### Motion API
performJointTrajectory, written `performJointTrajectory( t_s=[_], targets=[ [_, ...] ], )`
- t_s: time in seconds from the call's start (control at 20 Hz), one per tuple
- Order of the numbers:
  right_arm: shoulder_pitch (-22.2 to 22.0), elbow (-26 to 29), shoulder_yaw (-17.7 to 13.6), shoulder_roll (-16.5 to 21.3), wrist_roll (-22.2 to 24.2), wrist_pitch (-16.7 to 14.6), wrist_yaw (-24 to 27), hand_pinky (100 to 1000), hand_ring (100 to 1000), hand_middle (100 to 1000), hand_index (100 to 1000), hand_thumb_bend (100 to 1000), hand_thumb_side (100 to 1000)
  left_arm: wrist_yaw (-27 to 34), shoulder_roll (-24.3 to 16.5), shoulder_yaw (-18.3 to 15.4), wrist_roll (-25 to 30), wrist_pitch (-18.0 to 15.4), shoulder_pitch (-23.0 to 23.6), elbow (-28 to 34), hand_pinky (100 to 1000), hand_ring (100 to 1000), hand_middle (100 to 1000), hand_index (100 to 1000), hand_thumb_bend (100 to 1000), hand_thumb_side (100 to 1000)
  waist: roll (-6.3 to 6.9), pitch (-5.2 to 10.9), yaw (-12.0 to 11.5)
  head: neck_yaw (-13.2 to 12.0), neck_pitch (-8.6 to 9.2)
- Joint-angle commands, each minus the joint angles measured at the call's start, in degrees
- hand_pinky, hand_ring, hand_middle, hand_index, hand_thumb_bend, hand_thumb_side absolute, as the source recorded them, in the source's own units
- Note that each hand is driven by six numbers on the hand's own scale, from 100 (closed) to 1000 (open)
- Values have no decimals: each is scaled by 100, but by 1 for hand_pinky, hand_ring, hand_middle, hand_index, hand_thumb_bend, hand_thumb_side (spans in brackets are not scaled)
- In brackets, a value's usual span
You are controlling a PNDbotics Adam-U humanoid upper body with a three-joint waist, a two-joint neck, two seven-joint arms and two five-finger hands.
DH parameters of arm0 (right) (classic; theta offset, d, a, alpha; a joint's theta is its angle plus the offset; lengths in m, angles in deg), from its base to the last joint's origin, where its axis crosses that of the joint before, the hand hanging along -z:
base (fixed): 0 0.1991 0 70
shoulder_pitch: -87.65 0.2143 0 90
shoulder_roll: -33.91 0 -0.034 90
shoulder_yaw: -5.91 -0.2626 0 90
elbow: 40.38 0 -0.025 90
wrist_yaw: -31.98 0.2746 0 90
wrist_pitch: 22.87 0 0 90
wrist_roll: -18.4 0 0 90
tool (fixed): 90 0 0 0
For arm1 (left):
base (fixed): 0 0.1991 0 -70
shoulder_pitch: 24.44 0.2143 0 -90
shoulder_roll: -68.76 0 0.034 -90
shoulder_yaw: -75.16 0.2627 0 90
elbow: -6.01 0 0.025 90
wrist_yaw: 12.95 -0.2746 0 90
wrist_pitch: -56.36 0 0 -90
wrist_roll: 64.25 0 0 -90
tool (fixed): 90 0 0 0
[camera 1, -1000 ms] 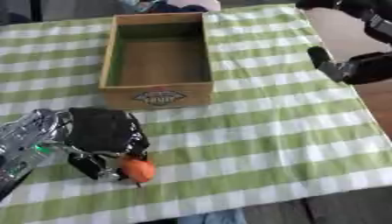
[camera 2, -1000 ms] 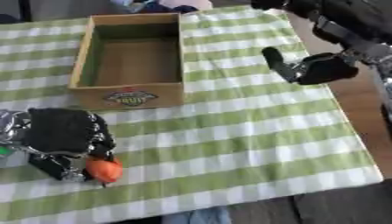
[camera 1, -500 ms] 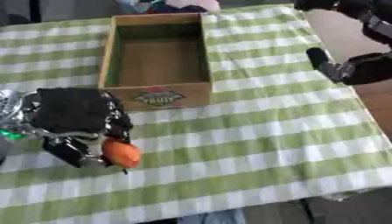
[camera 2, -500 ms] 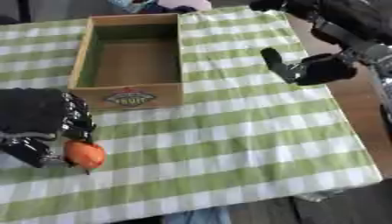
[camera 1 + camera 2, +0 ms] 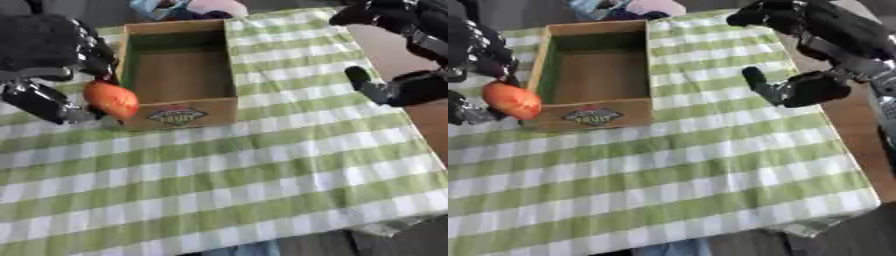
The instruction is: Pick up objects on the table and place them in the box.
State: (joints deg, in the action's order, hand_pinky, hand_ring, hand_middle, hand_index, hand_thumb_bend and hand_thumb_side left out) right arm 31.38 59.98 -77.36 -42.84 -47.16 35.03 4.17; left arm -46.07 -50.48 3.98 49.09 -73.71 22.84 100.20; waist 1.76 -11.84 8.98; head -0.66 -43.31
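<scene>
Left hand point(image 5: 48, 47): black, at the left edge of the view, raised over the cloth just beside the box's left wall; fingers curled down around an orange-red rounded fruit point(image 5: 111, 99), kind not clear. Fruit held clear of the cloth, outside the box, level with its front left corner and overlapping that corner in both views.

Wooden box point(image 5: 230, 65): open-topped, rectangular, standing on the far half of the table; green-tinted inner walls, brown floor, nothing visible inside. Printed fruit label point(image 5: 178, 114) on the near wall, wording not legible.

Tablecloth point(image 5: 262, 170): green-and-white check, covering most of the table; bare brown tabletop point(image 5: 852, 122) exposed along the right side.

Right hand point(image 5: 794, 89): black, at the right side above the cloth's right edge, well apart from box and fruit; holding nothing, one finger sticking out leftward, the rest too dark to judge — spread or curled cannot be told. Forearm running down the right edge of the view.

Beyond the box's far wall: a heap of blue and pink soft items point(image 5: 188, 8), partly cut off by the top edge; nature unclear.
</scene>
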Motion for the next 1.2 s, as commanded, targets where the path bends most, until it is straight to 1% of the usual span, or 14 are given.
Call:
performJointTrajectory(
  t_s=[0.05, 0.35, 0.55, 0.65, 0.7, 0.8, 0.85, 0.9, 0.95, 1.0, 1.05, 1.1, 1.2],
  targets=[
    [86, 80, -18, 103, 43, -15, 76, 793, 818, 823, 966, 100, 424, -125, 160, -127, 419, -436, -323, -455, 504, 453, 430, 593, 100, 256, 4, 103, 22, -52, 6],
    [122, 87, 42, 54, 120, -37, 146, 793, 818, 821, 966, 100, 447, -802, 780, -262, 325, -480, -871, -1686, 514, 461, 440, 605, 100, 263, 19, 64, 154, -136, 38],
    [133, 85, 74, 15, 164, -48, 191, 792, 818, 820, 966, 100, 464, -1427, 1157, -421, 167, -440, -1091, -2466, 529, 477, 462, 630, 100, 274, 15, 29, 233, -162, 36],
    [137, 82, 80, 6, 180, -49, 205, 792, 818, 820, 966, 100, 469, -1737, 1310, -490, 39, -409, -1170, -2775, 537, 484, 470, 638, 122, 280, 14, 14, 270, -177, 35],
    [138, 80, 84, -4, 184, -49, 212, 792, 818, 820, 966, 100, 478, -1908, 1374, -513, -28, -389, -1204, -2898, 556, 501, 488, 653, 170, 297, 12, 6, 286, -182, 33],
    [140, 78, 96, -23, 198, -52, 229, 792, 818, 819, 966, 100, 486, -2270, 1486, -528, -134, -360, -1249, -3098, 578, 524, 511, 671, 209, 318, 11, -9, 311, -194, 33],
    [140, 75, 98, -29, 206, -53, 233, 792, 817, 819, 966, 100, 486, -2438, 1532, -528, -187, -352, -1262, -3172, 581, 528, 515, 674, 215, 321, 11, -15, 320, -198, 32],
    [140, 74, 99, -33, 212, -53, 236, 792, 817, 819, 966, 100, 487, -2612, 1571, -530, -243, -326, -1269, -3231, 633, 594, 585, 729, 286, 360, 13, -21, 329, -201, 33],
    [140, 73, 97, -39, 215, -53, 239, 792, 817, 819, 966, 100, 485, -2785, 1609, -534, -333, -283, -1270, -3264, 660, 633, 618, 751, 295, 365, 15, -26, 338, -202, 34],
    [140, 73, 95, -43, 217, -52, 242, 792, 817, 819, 966, 100, 488, -2950, 1635, -535, -462, -234, -1263, -3281, 708, 717, 705, 813, 386, 418, 14, -31, 345, -198, 39],
    [140, 73, 94, -43, 219, -52, 242, 792, 817, 819, 966, 100, 488, -3089, 1649, -532, -601, -175, -1250, -3291, 716, 735, 728, 830, 414, 434, 14, -34, 350, -195, 44],
    [138, 71, 91, -42, 220, -51, 240, 792, 817, 819, 966, 100, 487, -3204, 1655, -529, -750, -116, -1240, -3290, 729, 760, 759, 856, 503, 478, 15, -37, 354, -194, 47],
    [134, 69, 82, -38, 215, -47, 236, 792, 817, 819, 966, 100, 487, -3347, 1637, -525, -1078, -17, -1218, -3251, 734, 773, 781, 877, 555, 491, 18, -38, 356, -189, 47]
  ],
)
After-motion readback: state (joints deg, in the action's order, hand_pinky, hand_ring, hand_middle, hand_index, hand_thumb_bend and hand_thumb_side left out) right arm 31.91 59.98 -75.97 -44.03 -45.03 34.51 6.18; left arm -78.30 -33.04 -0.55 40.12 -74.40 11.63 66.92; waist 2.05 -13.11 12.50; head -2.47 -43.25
